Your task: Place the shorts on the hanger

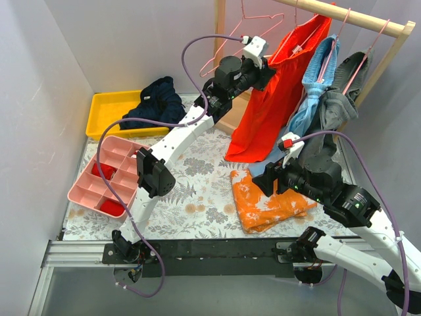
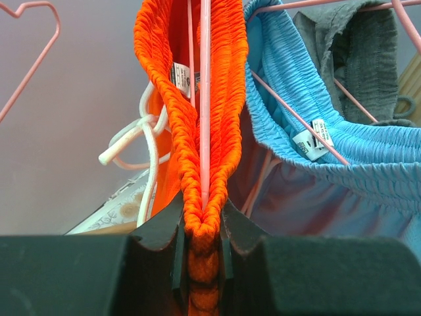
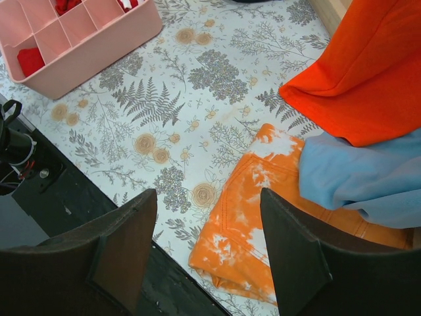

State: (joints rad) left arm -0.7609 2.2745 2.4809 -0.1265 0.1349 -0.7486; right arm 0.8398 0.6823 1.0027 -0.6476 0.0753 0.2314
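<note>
The red-orange shorts (image 1: 273, 105) hang from the wooden rail, their legs reaching down to the table. In the left wrist view the pink hanger (image 2: 205, 99) runs inside the elastic waistband of the shorts (image 2: 223, 79); it also shows in the top view (image 1: 300, 45). My left gripper (image 1: 265, 66) is raised to the rail and shut on the waistband's end (image 2: 202, 224). My right gripper (image 1: 265, 179) is open and empty, well above the table (image 3: 207, 204), with the hem of the shorts (image 3: 362, 72) beyond it.
An orange cloth with white blotches (image 1: 270, 201) lies under my right gripper. Blue shorts (image 1: 316, 92) and a grey garment (image 1: 339, 105) hang on other hangers. An empty pink hanger (image 1: 227, 43) hangs left. A yellow bin (image 1: 105, 108) holds a navy garment (image 1: 154, 102). A pink divided tray (image 1: 105, 178) stands left.
</note>
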